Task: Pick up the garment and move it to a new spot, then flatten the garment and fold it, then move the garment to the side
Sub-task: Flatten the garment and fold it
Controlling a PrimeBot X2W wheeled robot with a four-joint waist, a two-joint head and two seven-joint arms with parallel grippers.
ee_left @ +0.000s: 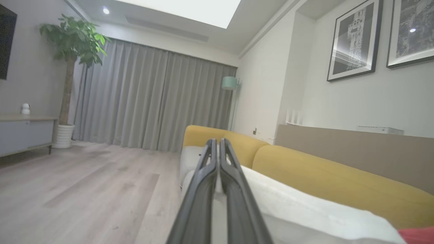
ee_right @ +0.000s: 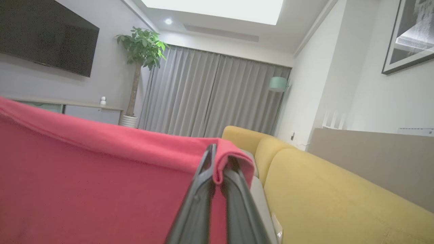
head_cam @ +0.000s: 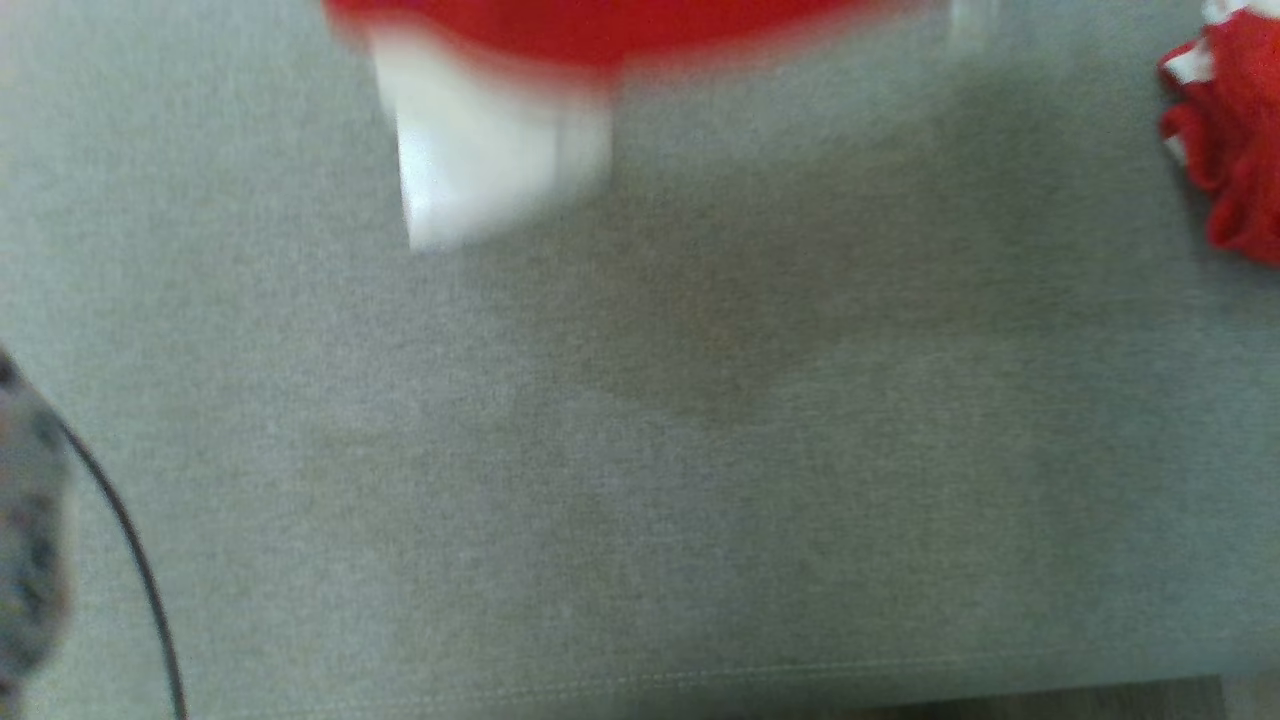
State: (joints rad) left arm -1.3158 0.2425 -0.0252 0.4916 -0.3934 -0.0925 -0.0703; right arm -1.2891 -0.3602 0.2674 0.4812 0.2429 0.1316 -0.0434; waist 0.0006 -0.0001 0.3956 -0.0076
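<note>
Overhead, the garment (head_cam: 600,30) is blurred, cut off above the far edge of the grey cushion (head_cam: 640,450); the right pincer (ee_right: 222,156) pinches its red fold, the left pincer (ee_left: 218,141) its white part.

Blurred head view, bright clean wrist views.
Motion smears the head view: the garment (head_cam: 600,30) at the top edge has no crisp outline, and a soft shadow (head_cam: 720,330) lies mid-seat (head_cam: 300,500). The wrist views are sharp, evenly lit by a ceiling panel (ee_left: 183,10) and a spotlight (ee_left: 106,11) that glints in a print (ee_left: 412,30). Walls bow near the edges.
</note>
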